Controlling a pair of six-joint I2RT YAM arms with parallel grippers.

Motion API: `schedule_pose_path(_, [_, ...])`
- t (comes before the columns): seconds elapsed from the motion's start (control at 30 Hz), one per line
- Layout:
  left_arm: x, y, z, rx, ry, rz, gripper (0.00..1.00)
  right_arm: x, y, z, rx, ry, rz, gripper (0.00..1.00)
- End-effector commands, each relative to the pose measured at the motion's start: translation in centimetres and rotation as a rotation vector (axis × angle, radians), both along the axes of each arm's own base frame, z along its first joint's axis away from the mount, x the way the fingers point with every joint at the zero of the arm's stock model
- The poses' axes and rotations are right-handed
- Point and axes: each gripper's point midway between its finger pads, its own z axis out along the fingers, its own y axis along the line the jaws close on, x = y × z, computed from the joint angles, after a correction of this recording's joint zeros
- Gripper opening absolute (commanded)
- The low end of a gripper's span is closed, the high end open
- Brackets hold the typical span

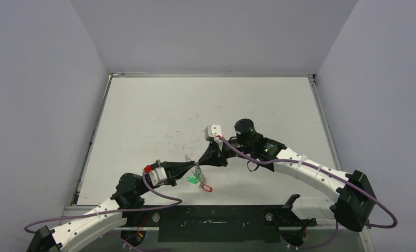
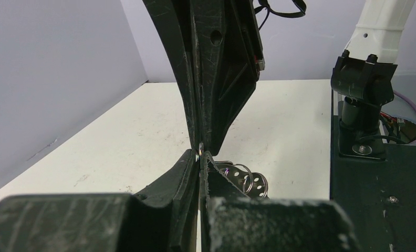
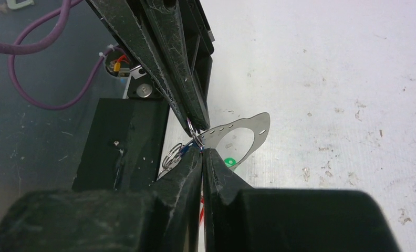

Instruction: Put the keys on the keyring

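Right gripper [image 3: 202, 150], jaws closed, load unclear, meets tip to tip the left gripper [image 2: 200, 157], clamped on the keyring [image 3: 240, 137] rim. Keys [image 1: 193, 180], green and red tags, just beneath, near the table [image 1: 195, 105] front edge; tabletop runs far beyond both

silver-grey sheet-metal keyring [image 3: 248, 126], tilted, small holes along rim, wire loops [image 2: 242, 176] bunched at one edge, keys [image 1: 192, 180] with green and red tags just beside
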Motion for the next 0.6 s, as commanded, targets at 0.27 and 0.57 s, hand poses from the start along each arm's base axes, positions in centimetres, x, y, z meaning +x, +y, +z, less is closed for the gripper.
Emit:
schedule_pose_path(0.27, [-0.4,0.3,3.0,-0.072,-0.051,-0.006,0.0,0.6,0.1,0.1,-0.018,-0.068,-0.005,0.0])
schedule_pose_path(0.57, [-0.5,0.4,3.2,-0.076,-0.055,-0.005,0.0,0.9,0.9,-1.3,-0.054,-0.07,-0.032,0.0])
